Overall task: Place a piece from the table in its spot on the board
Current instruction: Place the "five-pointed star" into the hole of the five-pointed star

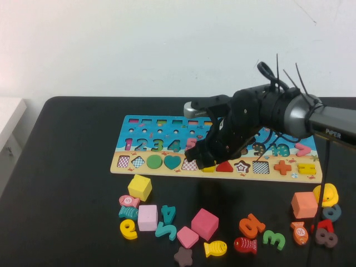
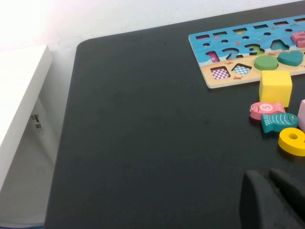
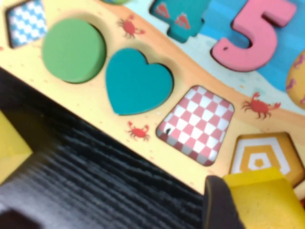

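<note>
The right claw stood low over the sandy strip of the board, its fingers closed on the piece — a small flat yellow pentagon held at the tips. In the right wrist view the piece hung just beside a pentagon-shaped slot with a yellow-and-white pattern, not yet seated in it; one dark finger pressed against the side of the piece. Next to that slot lay an unfilled slot with a red-and-white check, then a teal heart and a green circle, both seated in the board, and a pink 5 in the blue field. The left claw hung above bare bench at the robot's left, well apart from the board; only its dark tips showed, and I could not tell whether they were open or closed. Loose blocks lay on the bench in front of the board — a yellow cube, a pink cube, an orange cube and a yellow duck among them.
</note>
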